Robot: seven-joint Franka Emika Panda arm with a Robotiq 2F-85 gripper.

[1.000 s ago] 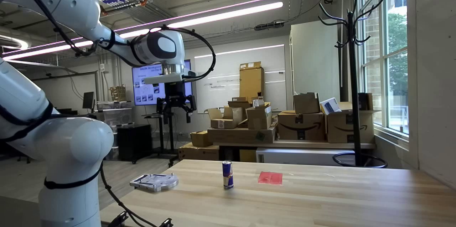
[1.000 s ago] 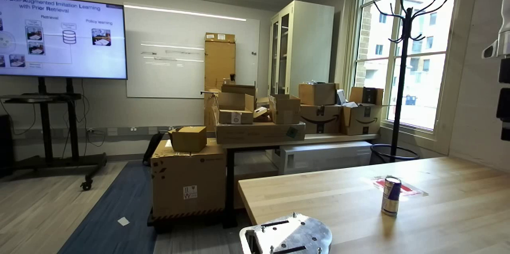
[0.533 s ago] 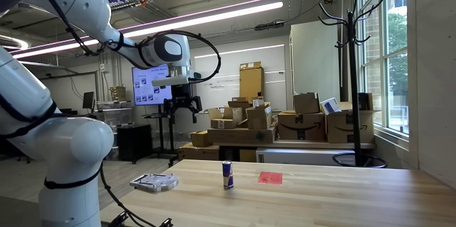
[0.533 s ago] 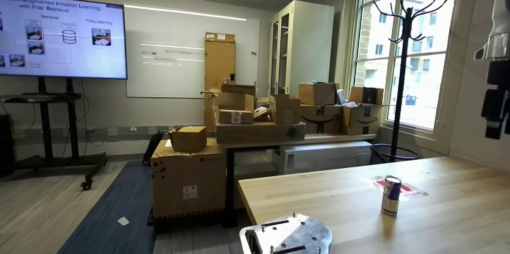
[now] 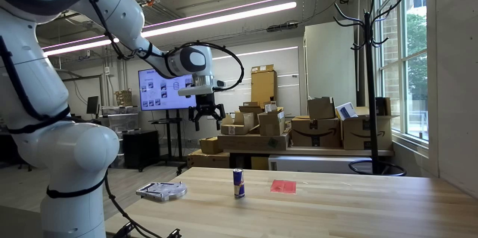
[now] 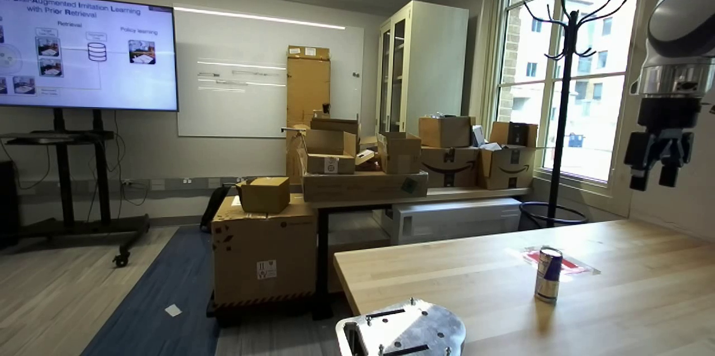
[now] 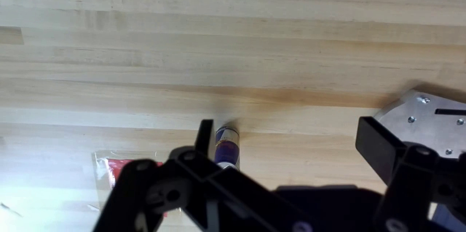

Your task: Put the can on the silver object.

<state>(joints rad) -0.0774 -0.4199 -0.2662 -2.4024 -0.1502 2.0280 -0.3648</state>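
The can stands upright on the wooden table, dark blue-purple with a pale band. It also shows in an exterior view and in the wrist view, partly hidden behind a finger. The silver object, a flat metal plate with slots and screws, lies at the table's edge. It also shows in an exterior view and at the right of the wrist view. My gripper points down, high above the table, open and empty. In the wrist view its jaws stand wide apart, the can near the left finger.
A flat red-pink item lies on the table beyond the can; it also shows in the wrist view. A black coat rack stands behind the table near the window. Cardboard boxes are stacked at the back.
My arm has swung to the right in an exterior view, bringing the gripper nearer above the can and a little lower. The gripper stays open. The can and silver object have not moved.
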